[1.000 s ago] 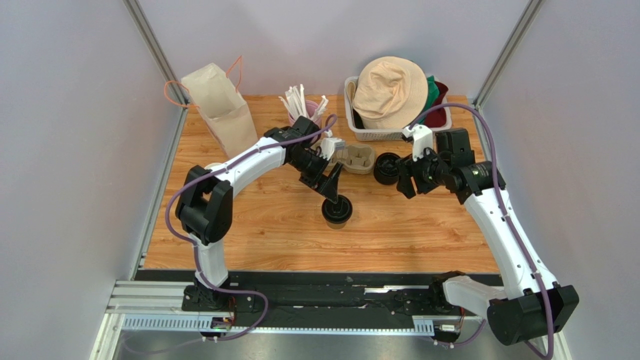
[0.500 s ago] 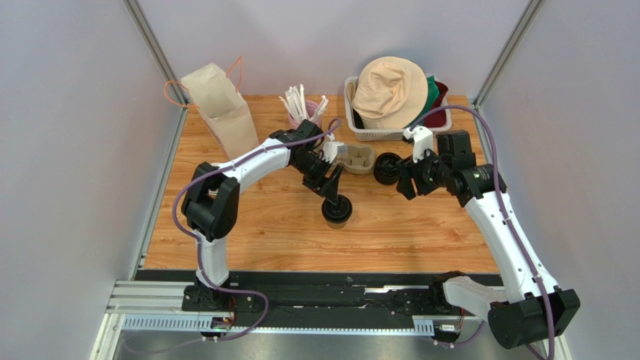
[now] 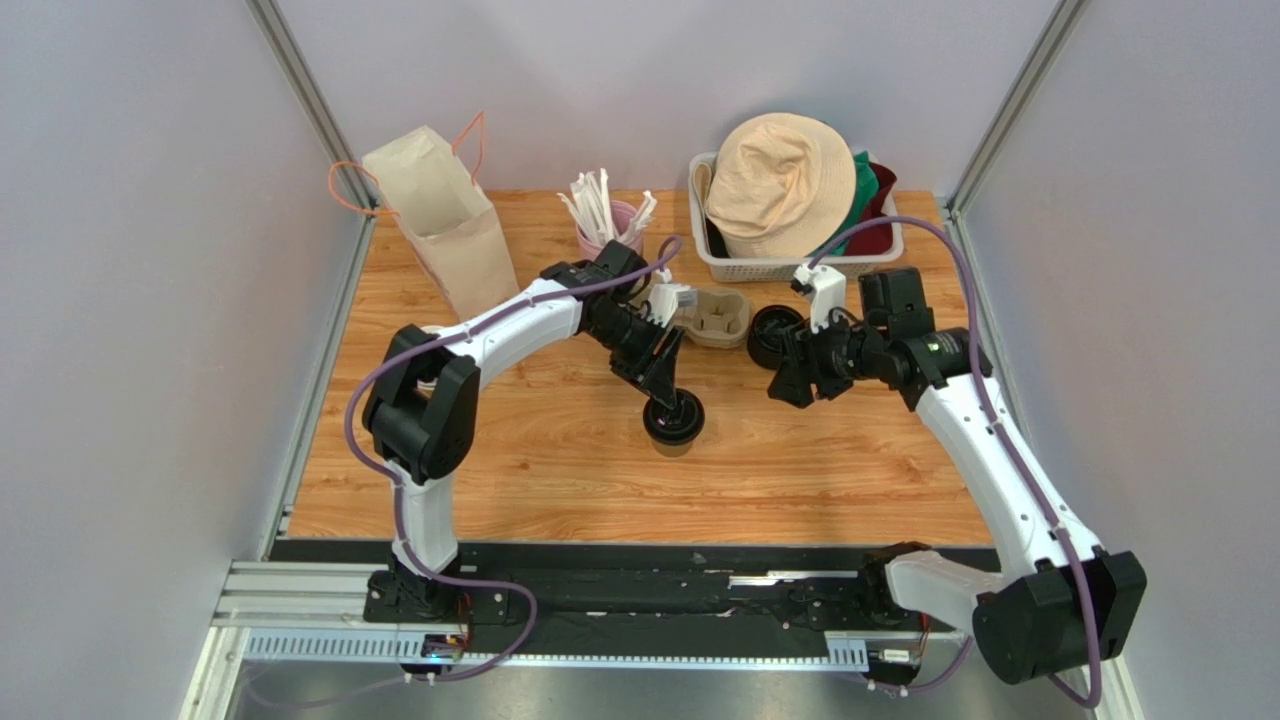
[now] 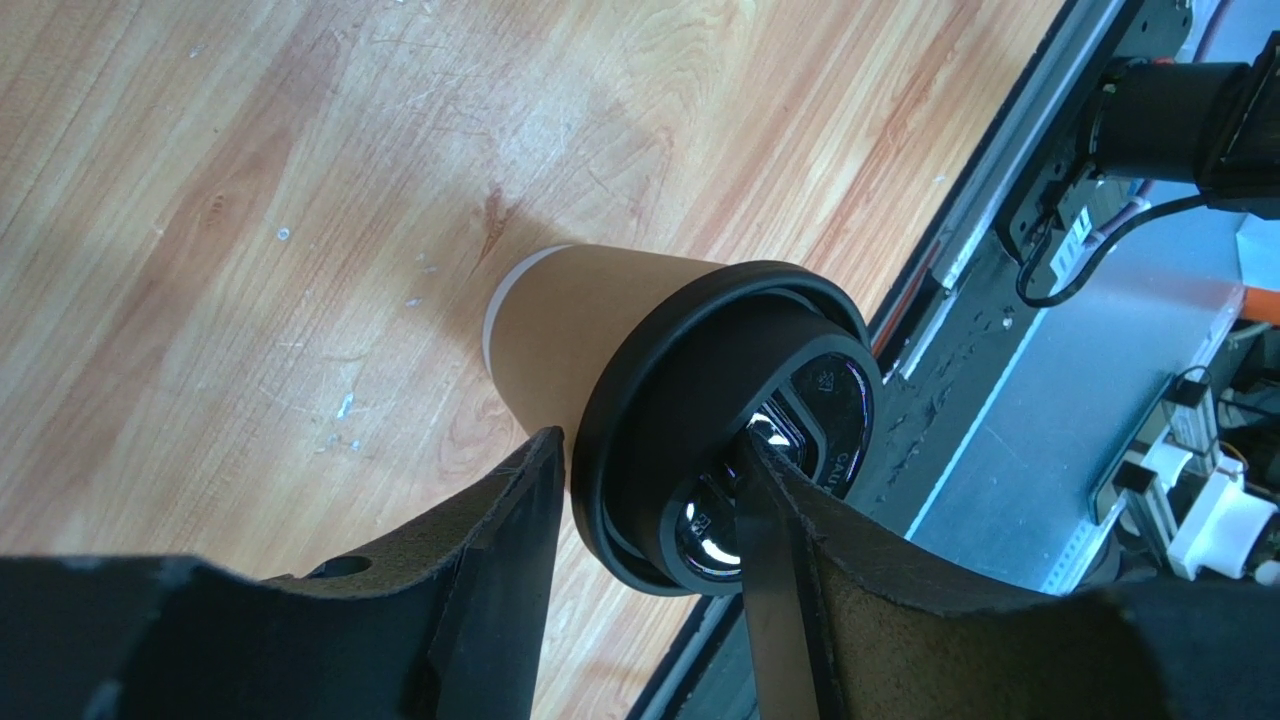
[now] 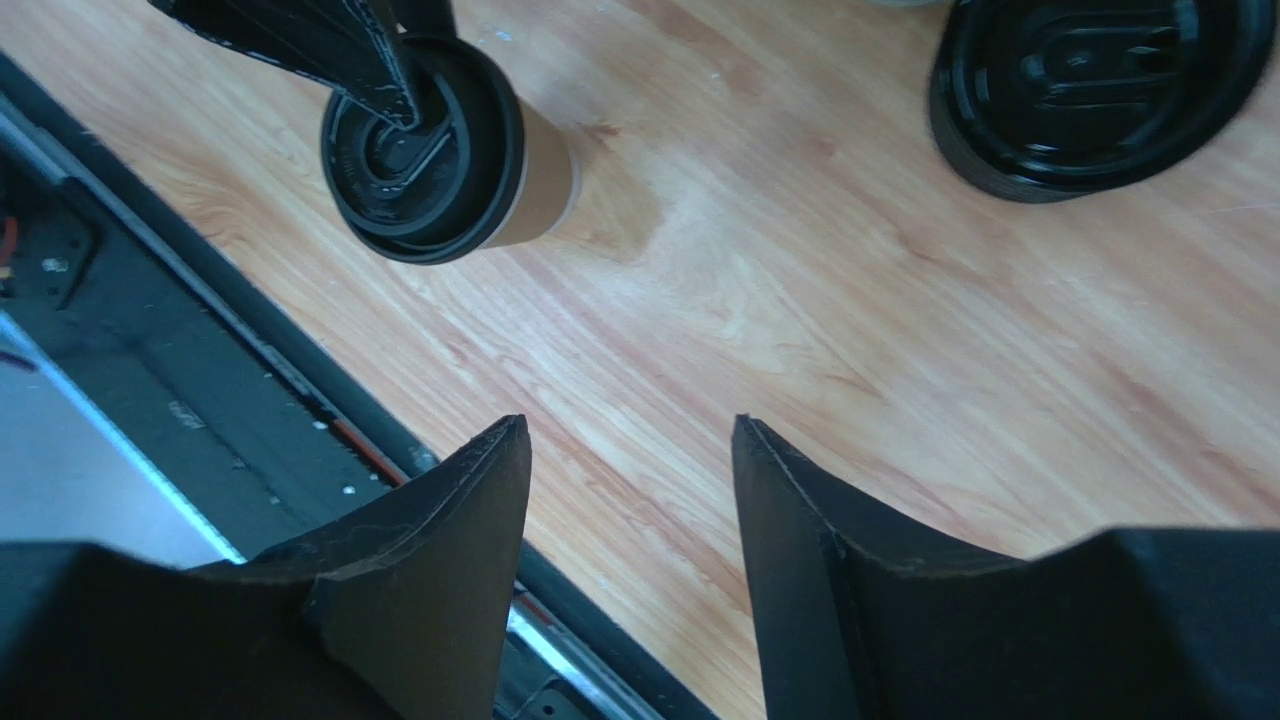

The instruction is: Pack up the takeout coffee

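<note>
The takeout coffee [image 3: 673, 420], a brown paper cup with a black lid, stands on the wooden table near the middle. My left gripper [image 3: 664, 396] comes down on it from the upper left. In the left wrist view one finger [image 4: 511, 525] sits at the outer edge of the lid [image 4: 721, 420] and the other rests in the lid's recess, pinching the rim above the cup [image 4: 579, 323]. My right gripper [image 3: 784, 384] hovers open and empty to the cup's right [image 5: 631, 443]. The cup also shows in the right wrist view [image 5: 451, 150].
A loose stack of black lids [image 3: 774, 333] lies by the right gripper and shows in the right wrist view [image 5: 1104, 90]. A pulp cup carrier [image 3: 718, 315], a cup of stirrers [image 3: 609, 210], a paper bag [image 3: 443, 218] and a white basket [image 3: 706, 258] holding a hat stand behind.
My right gripper has moved left and a little nearer, towards the cup. The left gripper and the cup have hardly moved.
</note>
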You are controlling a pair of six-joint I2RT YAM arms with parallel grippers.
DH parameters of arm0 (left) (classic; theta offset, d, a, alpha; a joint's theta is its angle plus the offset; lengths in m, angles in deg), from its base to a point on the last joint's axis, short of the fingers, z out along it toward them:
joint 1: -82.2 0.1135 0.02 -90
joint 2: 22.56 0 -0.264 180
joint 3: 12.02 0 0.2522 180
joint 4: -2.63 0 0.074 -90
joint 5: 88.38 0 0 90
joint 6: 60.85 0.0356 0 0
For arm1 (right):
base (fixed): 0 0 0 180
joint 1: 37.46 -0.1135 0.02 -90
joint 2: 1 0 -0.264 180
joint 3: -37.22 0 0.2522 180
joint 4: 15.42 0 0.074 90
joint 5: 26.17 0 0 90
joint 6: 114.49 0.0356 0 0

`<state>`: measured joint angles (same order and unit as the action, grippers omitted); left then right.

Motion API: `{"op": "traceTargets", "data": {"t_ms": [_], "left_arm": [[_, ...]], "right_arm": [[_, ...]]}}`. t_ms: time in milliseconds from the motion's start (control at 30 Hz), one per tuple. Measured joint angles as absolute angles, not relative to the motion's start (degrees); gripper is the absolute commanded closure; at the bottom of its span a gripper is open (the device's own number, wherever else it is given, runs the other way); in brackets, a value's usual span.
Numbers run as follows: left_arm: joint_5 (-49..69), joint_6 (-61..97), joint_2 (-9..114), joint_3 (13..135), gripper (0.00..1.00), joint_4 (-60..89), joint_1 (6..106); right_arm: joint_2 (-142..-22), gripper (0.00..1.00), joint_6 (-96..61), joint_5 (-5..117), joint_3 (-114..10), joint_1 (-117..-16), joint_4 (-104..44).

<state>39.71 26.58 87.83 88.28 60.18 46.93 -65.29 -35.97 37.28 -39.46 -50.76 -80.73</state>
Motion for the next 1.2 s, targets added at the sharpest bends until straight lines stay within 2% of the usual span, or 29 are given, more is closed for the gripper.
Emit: {"op": "traceTargets", "data": {"t_ms": [133,367,767,1200], "left_arm": [[39.71,25.99,87.74,87.87,0.51,59.66,46.84],[38.14,25.46,86.47,86.56,0.51,58.21,46.54],[36.45,25.40,85.62,86.10,0.50,57.67,46.27],[35.62,25.40,85.27,85.99,0.50,57.49,46.14]], "right_arm": [[-69.80,0.49,-32.82,32.15,-38.02,-50.76,-77.69],[-83.17,0.50,-26.62,21.24,-38.50,-50.76,-73.89],[-96.11,0.58,-19.27,5.20,-38.52,-50.76,-68.16],[-100.72,0.59,-16.13,1.57,-36.86,-52.42,-63.13]]}}
